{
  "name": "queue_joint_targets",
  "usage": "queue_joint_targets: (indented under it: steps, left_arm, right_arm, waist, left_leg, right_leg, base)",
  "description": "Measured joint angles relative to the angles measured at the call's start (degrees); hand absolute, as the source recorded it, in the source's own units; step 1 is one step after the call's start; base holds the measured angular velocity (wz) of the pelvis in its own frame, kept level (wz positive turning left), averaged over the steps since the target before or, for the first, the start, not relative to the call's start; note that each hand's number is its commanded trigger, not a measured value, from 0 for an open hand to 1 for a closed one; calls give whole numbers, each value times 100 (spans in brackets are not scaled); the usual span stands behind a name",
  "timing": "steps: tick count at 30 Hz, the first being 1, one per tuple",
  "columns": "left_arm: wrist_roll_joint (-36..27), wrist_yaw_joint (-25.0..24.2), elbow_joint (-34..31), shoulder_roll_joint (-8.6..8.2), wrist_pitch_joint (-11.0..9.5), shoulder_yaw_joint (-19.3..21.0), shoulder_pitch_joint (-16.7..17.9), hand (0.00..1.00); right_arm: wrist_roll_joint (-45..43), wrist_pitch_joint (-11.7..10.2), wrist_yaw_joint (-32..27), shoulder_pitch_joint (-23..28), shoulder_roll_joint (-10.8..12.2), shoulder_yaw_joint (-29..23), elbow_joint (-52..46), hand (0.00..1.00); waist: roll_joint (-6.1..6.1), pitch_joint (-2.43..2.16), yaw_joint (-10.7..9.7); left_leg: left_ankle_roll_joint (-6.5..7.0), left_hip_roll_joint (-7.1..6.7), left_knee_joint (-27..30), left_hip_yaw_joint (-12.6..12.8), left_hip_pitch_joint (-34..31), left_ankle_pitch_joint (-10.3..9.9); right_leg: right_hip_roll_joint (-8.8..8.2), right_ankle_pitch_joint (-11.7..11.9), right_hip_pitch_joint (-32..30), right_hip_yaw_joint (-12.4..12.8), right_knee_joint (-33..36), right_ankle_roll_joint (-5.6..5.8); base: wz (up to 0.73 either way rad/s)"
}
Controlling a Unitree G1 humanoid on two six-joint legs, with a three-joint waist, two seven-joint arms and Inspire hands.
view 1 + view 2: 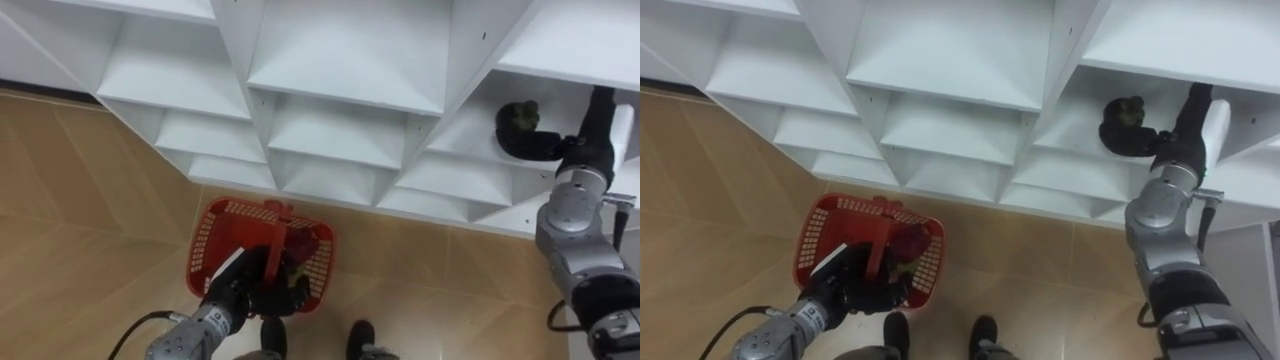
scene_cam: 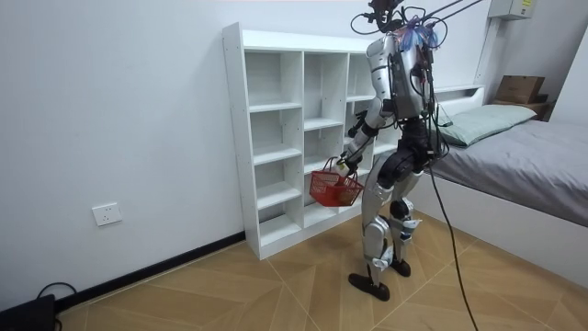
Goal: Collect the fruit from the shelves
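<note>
We stand close before the white closet (image 2: pixel 276 138), and the coming move turns on one upper compartment at the right of the eye views. Our right hand (image 1: pixel 530 143) reaches into it, the forearm running up from the lower right. The dark green fruit (image 1: pixel 519 114) sits on that compartment's shelf board (image 1: pixel 455 135), at the fingertip end of the hand and touching it. From the wrist, the fruit lies ahead and a little to our left. The dark fingers curve along its near, lower side, but we cannot tell whether they have closed round it or merely rest against it. The fruit looks lumpy and roundish, with no clear long axis, so we judge that the approach angle matters less than getting the fingers round behind it.

Our left hand (image 1: pixel 262 290) is low at the bottom of the eye views, its fingers curled round the handle (image 1: pixel 277 222) of the red basket (image 1: pixel 215 235), which hangs just in front of the closet's lower shelves. Something dark red, probably a fruit (image 1: pixel 302 243), lies inside it. The basket is well apart from the green fruit, down and to our left. The right hand is plainly the nearer one, and we judge that the fruit must come out toward us, then travel down and left to the basket.
</note>
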Motion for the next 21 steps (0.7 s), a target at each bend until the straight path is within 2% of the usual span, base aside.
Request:
queue_joint_targets:
  steps: [7,10,16,18,21]
  left_arm:
    - [-11,-28,-6,7,0,-2,-2,100]
    - [-13,-28,-11,9,0,-11,-6,100]
    - [-23,6,-26,22,0,-31,-18,100]
    - [-22,10,-27,29,0,-62,-20,100]
    - [-21,10,-26,30,0,-62,-12,100]
  right_arm:
    - [-3,49,214,0,-13,0,-1,0]
    - [-21,168,274,-18,-14,0,-1,0]
    - [-21,182,276,-43,-18,13,-1,0]
    - [-21,217,276,-49,-22,15,-2,0]
    - [-21,222,329,-54,-22,14,-2,0]
  waist:
    - [4,5,15]
    - [8,9,36]
    - [13,17,98]
    - [13,17,109]
    - [11,18,118]
  left_leg:
    - [0,-4,29,5,-108,0]
    - [0,-1,95,-1,-232,-1]
    - [1,-4,208,-39,-422,-1]
    - [1,-66,224,-40,-420,0]
    - [4,-80,227,-45,-421,1]
  right_leg:
    - [-14,-10,-108,-8,65,2]
    - [-23,-19,-220,-11,123,-3]
    - [-65,-65,-400,-70,270,-31]
    - [-120,-132,-428,-95,348,-33]
    - [-137,-157,-445,-95,394,-34]
  base:
    - [0]
    - [0]
    - [7]
    - [10]
    - [2]
